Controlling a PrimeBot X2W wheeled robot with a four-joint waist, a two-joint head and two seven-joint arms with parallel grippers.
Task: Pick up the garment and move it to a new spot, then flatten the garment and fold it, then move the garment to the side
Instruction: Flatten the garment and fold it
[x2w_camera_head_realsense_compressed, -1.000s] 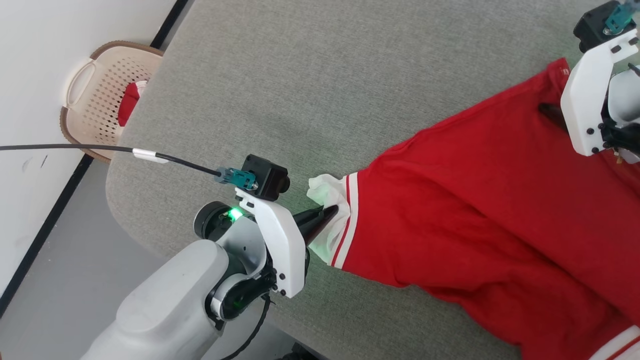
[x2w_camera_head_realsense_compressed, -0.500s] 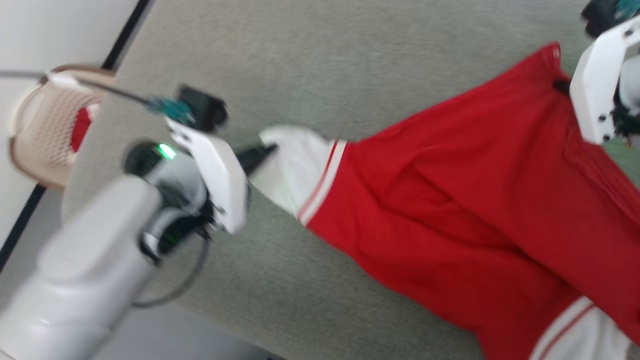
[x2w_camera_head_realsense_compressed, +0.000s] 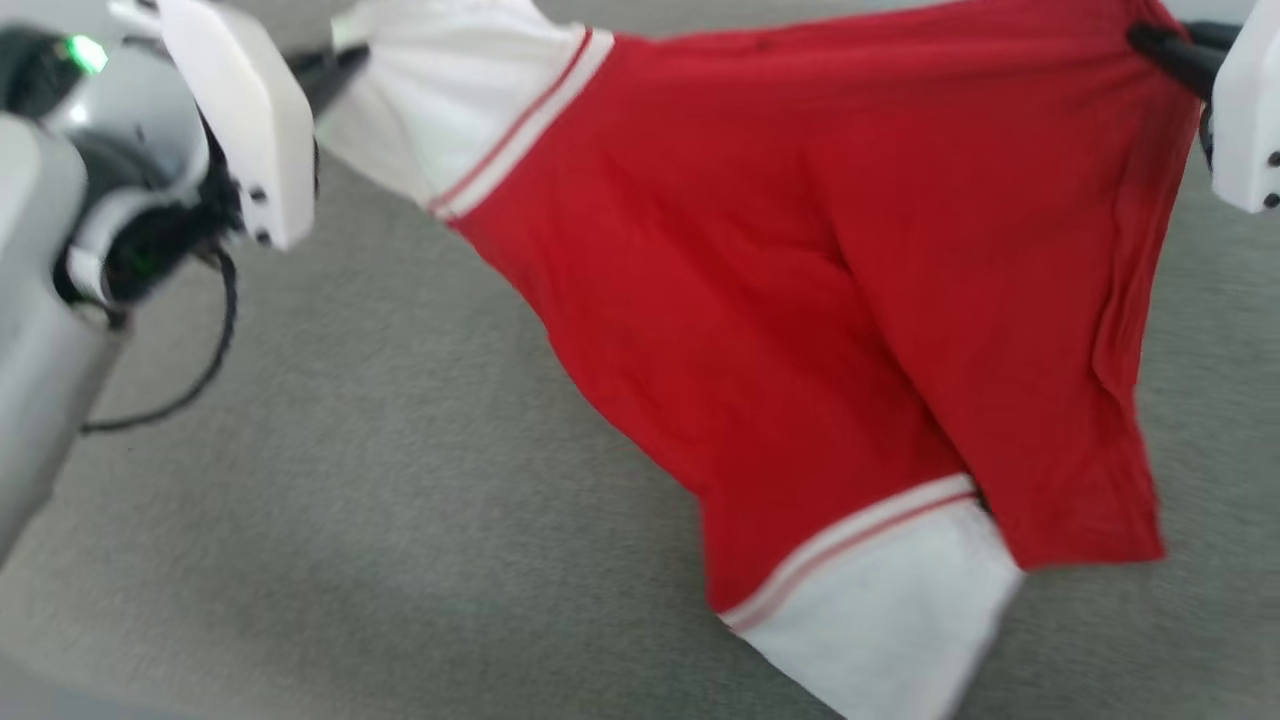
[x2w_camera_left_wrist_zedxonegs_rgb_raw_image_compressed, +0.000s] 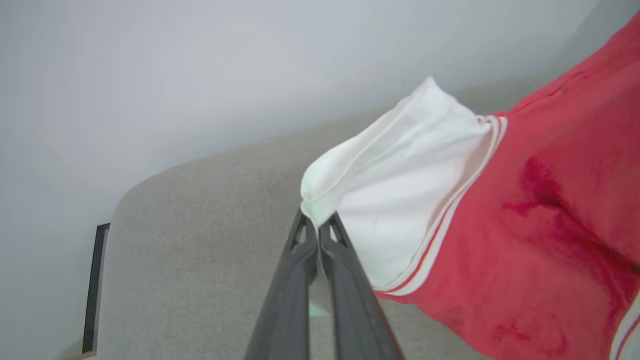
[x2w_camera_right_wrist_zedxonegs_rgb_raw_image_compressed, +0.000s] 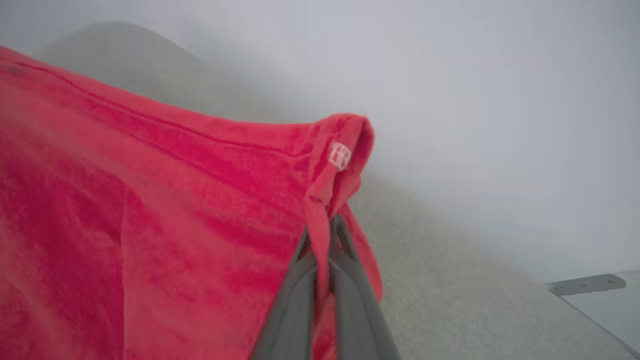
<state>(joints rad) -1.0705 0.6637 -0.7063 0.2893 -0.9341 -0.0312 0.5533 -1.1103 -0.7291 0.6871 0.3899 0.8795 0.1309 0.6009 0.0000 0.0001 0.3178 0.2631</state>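
- Your left gripper (x2w_camera_left_wrist_zedxonegs_rgb_raw_image_compressed: 316, 223) has its two fingers pressed together on the cuff edge of a white sleeve (x2w_camera_left_wrist_zedxonegs_rgb_raw_image_compressed: 400, 185). The cloth bunches right at the tips.
- Your right gripper (x2w_camera_right_wrist_zedxonegs_rgb_raw_image_compressed: 324, 231) is clamped just as tight, pinching a red corner of the shirt (x2w_camera_right_wrist_zedxonegs_rgb_raw_image_compressed: 150, 215) (the corner with a small white label (x2w_camera_right_wrist_zedxonegs_rgb_raw_image_compressed: 340, 156) stitched on it). A fold of fabric runs down between the fingers.
- From the head camera you see the shirt stretched between the two grippers, the left one at the top left and the right one at the top right. Its upper edge is pulled nearly straight.
- Below that edge the red body sags in soft folds and narrows toward the lower right.
- The other sleeve (x2w_camera_head_realsense_compressed: 880, 620), white with red and white stripes where it joins the body, hangs lowest, near the bottom of that view. The blur keeps you from telling whether it touches anything.
- Under it all lies the grey table (x2w_camera_head_realsense_compressed: 350, 500), and the held upper edge is lifted clear of it.
- A black cable (x2w_camera_head_realsense_compressed: 200, 370) loops beneath your left wrist.
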